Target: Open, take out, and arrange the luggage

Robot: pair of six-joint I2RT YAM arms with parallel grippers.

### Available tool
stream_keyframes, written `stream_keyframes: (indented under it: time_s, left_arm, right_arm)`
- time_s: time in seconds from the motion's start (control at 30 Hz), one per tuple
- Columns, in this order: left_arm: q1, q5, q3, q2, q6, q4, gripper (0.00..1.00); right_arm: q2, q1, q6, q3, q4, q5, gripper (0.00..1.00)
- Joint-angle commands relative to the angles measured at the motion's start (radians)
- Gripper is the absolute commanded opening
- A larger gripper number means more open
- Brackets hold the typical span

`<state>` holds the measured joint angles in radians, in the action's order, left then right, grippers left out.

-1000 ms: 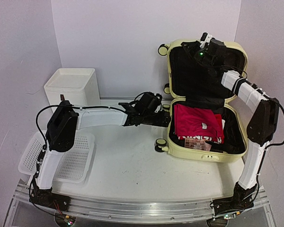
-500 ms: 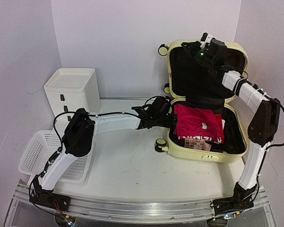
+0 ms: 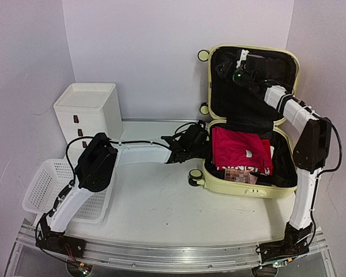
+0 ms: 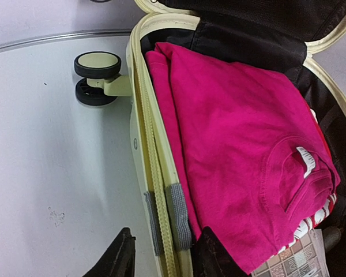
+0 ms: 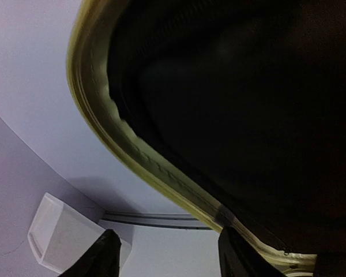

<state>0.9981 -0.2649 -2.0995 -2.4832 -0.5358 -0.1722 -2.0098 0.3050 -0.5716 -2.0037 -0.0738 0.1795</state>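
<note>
1. Basket (image 3: 43,187), white and perforated, lies at the near left corner of the counter (image 3: 161,213). A white drawer box (image 3: 86,109) stands behind it against the back wall.
2. The left arm stretches rightward across the counter, so the left end effector (image 3: 191,141) sits at the left rim of the luggage (image 3: 242,187).
3. In the left wrist view this end effector straddles that pale yellow rim near a grey zipper tab (image 4: 177,216). One finger (image 4: 120,257) is outside, over the counter, with a sliver of space between it and the shell. The other is inside, beside the clothing. The jaws are parted and grip nothing.
4. The luggage occupies the right rear of the counter. Its base lies flat and open, and its lid (image 3: 254,86) is upright near the back wall, black lining facing forward. A black-and-yellow double wheel (image 3: 195,178) rests on the counter at the near left corner.
5. A folded magenta shirt (image 3: 239,147) fills the base, with a checked item (image 3: 239,175) at its near end.
6. The right arm rises along the right side, and the right end effector (image 3: 224,66) is in front of the lid's lining. In its wrist view the fingers (image 5: 104,257) are spread wide, holding nothing.
</note>
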Motion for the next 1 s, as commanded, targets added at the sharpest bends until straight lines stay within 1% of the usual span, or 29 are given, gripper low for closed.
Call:
stream_keyframes:
  time_s: [0.0,0.07,0.13,0.23,0.33,0.37,0.47,0.53,0.6,0.67,0.73,0.87,0.97]
  left_arm:
    - [-0.015,-0.013,0.073,0.047,-0.005,-0.077,0.34]
    - [-0.014,0.003,0.081,0.044,-0.016,-0.078,0.32]
    - [-0.013,0.007,0.094,0.046,-0.028,-0.075,0.31]
    - [-0.013,0.014,0.094,0.048,-0.028,-0.073,0.31]
    - [-0.013,0.02,0.104,0.064,-0.021,-0.073,0.33]
    - [-0.013,0.024,0.106,0.071,-0.017,-0.073,0.35]
    - [-0.013,0.038,0.122,0.089,-0.013,-0.073,0.44]
    - [-0.014,0.06,0.129,0.1,-0.015,-0.072,0.49]
    - [-0.013,0.085,0.138,0.111,-0.019,-0.071,0.52]
    - [-0.013,0.114,0.147,0.124,-0.02,-0.072,0.58]
    - [-0.014,0.152,0.156,0.138,-0.016,-0.072,0.64]
    - [-0.013,0.197,0.19,0.188,0.009,-0.069,0.76]
    - [-0.014,0.203,0.214,0.234,0.048,-0.069,0.83]
  right_arm:
    - [-0.031,-0.04,0.115,-0.128,-0.14,-0.026,0.66]
    - [-0.044,-0.047,0.16,-0.193,-0.214,-0.018,0.74]
    - [-0.036,-0.049,0.188,-0.232,-0.276,-0.002,0.78]
    - [0.013,-0.048,0.214,-0.237,-0.369,0.028,0.87]
    - [0.092,-0.05,0.269,-0.229,-0.558,0.008,0.98]
    - [0.128,-0.049,0.304,-0.201,-0.617,-0.002,0.98]
    - [0.268,-0.049,0.397,-0.036,-0.783,-0.039,0.98]
    - [0.375,-0.049,0.441,0.108,-0.867,-0.115,0.98]
    - [0.485,-0.049,0.45,0.269,-0.929,-0.225,0.98]
    - [0.581,-0.049,0.421,0.409,-0.994,-0.325,0.98]
    - [0.657,-0.049,0.387,0.529,-1.055,-0.383,0.98]
    - [0.746,-0.063,0.292,0.72,-1.163,-0.465,0.98]
    - [0.795,-0.12,0.219,0.837,-1.174,-0.472,0.98]
